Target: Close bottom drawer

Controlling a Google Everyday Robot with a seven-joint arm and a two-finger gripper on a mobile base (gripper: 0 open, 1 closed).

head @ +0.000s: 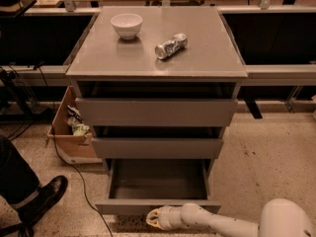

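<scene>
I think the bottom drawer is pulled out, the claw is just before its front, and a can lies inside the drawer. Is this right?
Not fully. The can lies on the cabinet top, beside the bowl; the bottom drawer looks empty. The camera view shows it. The drawer is indeed pulled out, with the claw just before its front.
</scene>
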